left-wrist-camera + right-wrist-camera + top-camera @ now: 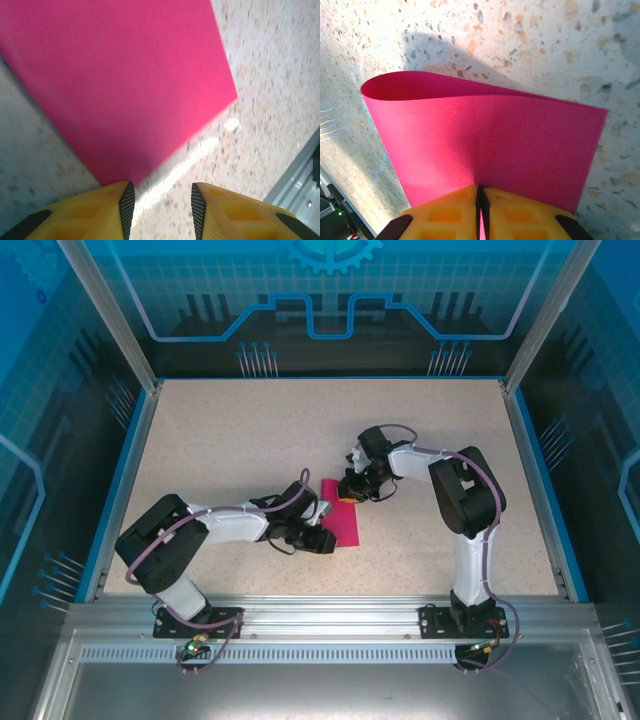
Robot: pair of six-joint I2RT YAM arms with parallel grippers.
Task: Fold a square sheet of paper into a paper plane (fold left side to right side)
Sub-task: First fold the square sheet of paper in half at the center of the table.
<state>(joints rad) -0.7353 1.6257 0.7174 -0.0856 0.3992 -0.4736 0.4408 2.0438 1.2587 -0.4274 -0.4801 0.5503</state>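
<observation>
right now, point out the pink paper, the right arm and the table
pink paper (345,519), top view, its flat middle
right arm (464,490), top view, the dark elbow
table (230,430), top view, bare far-left surface

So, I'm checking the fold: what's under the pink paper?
Speckled table lies under the square sheet of paper, which curls over, pinched by the right gripper. The surface it covers is hidden.

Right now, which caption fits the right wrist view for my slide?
Right gripper pinching the curled magenta paper sheet over the speckled table.
</observation>
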